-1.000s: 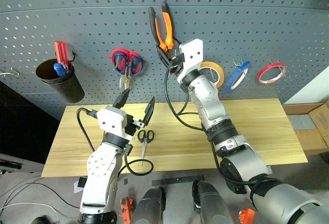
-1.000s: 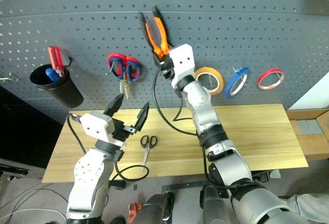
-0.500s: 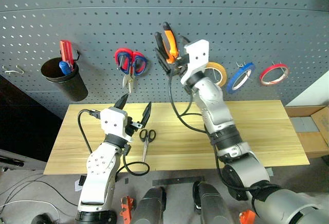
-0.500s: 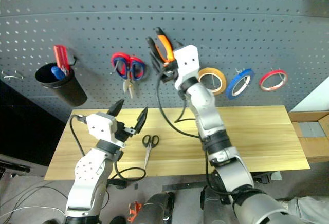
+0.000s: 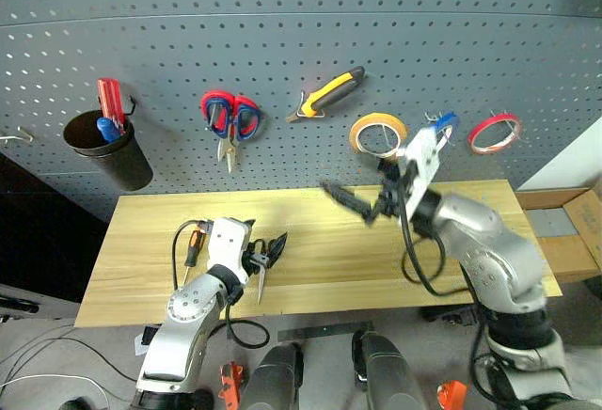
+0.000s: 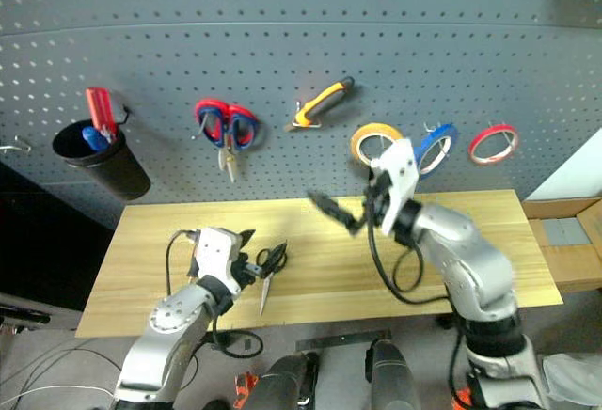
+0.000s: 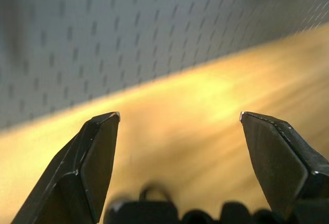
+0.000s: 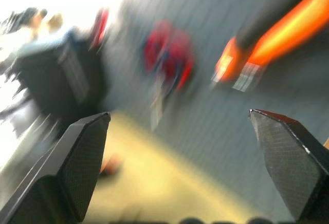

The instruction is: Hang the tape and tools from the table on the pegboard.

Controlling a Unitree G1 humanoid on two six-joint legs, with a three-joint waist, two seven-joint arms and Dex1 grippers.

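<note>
With pliers [image 5: 327, 95] hung on pegboard [image 5: 489, 34], both jaws open

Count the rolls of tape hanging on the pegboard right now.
3, all on the pegboard right of the pliers: the yellow roll, then the blue roll partly behind the right arm, and the red tape farthest right.

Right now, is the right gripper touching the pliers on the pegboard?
Apart. In the left eye view the pliers hang on the pegboard, while the right gripper, fingers open, is well below them over the table.
</note>
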